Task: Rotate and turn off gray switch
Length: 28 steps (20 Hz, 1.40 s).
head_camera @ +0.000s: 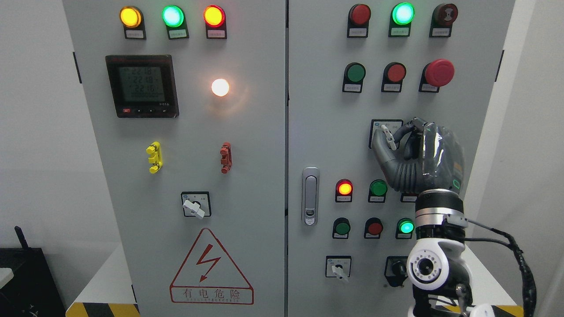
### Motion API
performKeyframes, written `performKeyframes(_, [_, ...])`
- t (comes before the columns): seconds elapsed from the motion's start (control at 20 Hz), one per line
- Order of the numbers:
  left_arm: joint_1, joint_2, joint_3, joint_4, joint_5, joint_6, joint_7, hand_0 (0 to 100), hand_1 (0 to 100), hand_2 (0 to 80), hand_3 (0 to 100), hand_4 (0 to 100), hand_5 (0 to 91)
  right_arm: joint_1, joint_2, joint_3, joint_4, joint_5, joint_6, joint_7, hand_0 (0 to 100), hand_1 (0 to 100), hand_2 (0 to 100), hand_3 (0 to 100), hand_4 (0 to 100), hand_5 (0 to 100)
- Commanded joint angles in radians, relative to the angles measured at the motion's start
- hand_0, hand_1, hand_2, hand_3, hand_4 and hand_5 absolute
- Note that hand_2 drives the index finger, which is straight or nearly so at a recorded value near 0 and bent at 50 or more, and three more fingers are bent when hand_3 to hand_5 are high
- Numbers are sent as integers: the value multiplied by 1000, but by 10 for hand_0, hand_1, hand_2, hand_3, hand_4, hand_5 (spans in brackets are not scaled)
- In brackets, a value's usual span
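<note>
The gray rotary switch [387, 134] sits on a black-framed plate on the right cabinet door, under the row of green and red push buttons. Its pale handle is tilted, with the top leaning left. My right hand [393, 135] reaches up from the lower right and is shut on the handle. The thumb [380, 149] presses from the left and below, and the curled fingers [407, 130] close in from the right. The thumb and fingers hide the lower part of the switch plate. The left arm does not show.
Similar rotary switches sit at the left door's lower middle [196, 204] and the right door's bottom [339, 267], beside a black selector [395, 267]. A red mushroom stop button [438, 72] is above the hand. The door latch [310, 196] is to its left.
</note>
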Motion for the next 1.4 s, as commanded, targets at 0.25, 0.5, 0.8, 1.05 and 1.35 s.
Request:
performKeyframes(0.25, [0, 0, -2, 14, 0, 0, 0, 120, 389, 0, 0, 0, 0, -2, 0, -8, 1, -1, -1, -10, 545, 398, 718, 1000, 984, 1000])
performKeyframes(0.5, [0, 0, -2, 14, 0, 0, -1, 120, 389, 0, 0, 0, 0, -2, 0, -8, 1, -1, -1, -10, 562, 392, 724, 1000, 985, 1000])
performKeyframes(0.8, [0, 0, -2, 14, 0, 0, 0, 120, 389, 0, 0, 0, 0, -2, 0, -8, -1, -4, -3, -10, 604, 369, 725, 1000, 989, 1000])
performKeyframes(1.05, [0, 0, -2, 14, 0, 0, -1, 120, 389, 0, 0, 0, 0, 0, 0, -8, -2, -4, -4, -10, 442, 396, 725, 1000, 989, 1000])
performKeyframes(1.35, [0, 0, -2, 14, 0, 0, -1, 120, 389, 0, 0, 0, 0, 1, 0, -8, -5, -4, -7, -11, 379, 400, 726, 1000, 991, 1000])
